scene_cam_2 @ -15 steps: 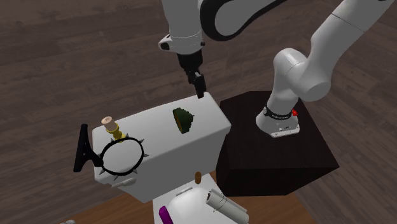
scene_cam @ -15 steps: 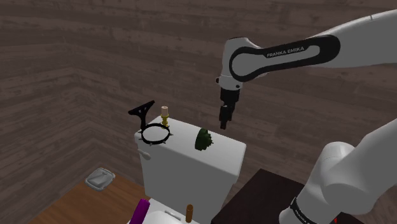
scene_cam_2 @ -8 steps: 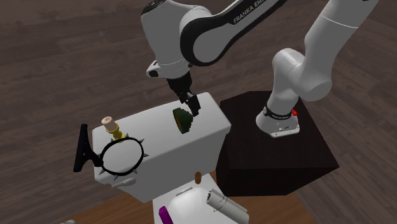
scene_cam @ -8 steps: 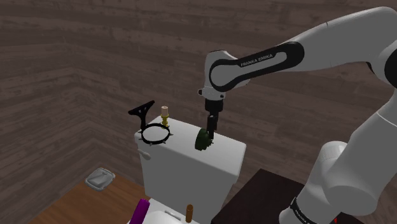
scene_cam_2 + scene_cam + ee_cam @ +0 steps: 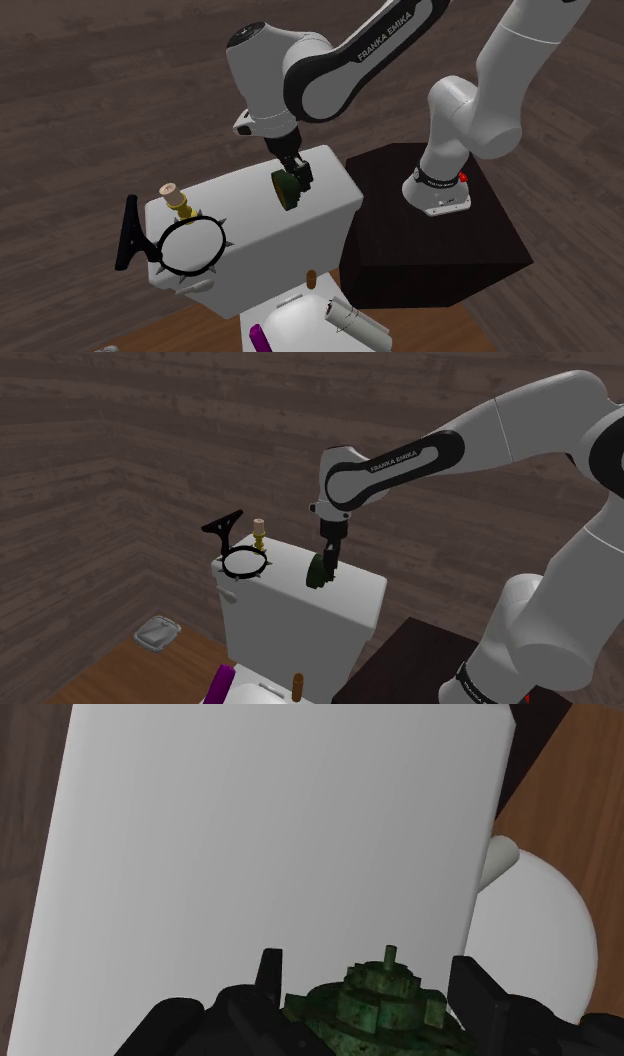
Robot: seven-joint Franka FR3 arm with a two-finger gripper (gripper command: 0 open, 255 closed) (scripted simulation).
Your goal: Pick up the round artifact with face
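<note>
**A:** Wrist view is showing the green stepped artifact (image 5: 385, 999) sitting right between the fingers of the gripper (image 5: 368, 972), isn't it?

**B:** Yes. The fingers are standing apart, one flanking each side of it. I'm not seeing them pressing it yet.

**A:** Where is it lying?

**B:** It's resting on the white tank lid (image 5: 285, 564), toward the end nearer the dark stand (image 5: 450, 260). The hand is hanging directly over it, so I'm judging the coming move is calling only for a squeeze across its round body, then a straight lift.

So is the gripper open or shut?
Open: the gripper's fingers stand apart in the wrist view, the artifact between them; contact cannot be told.
</note>
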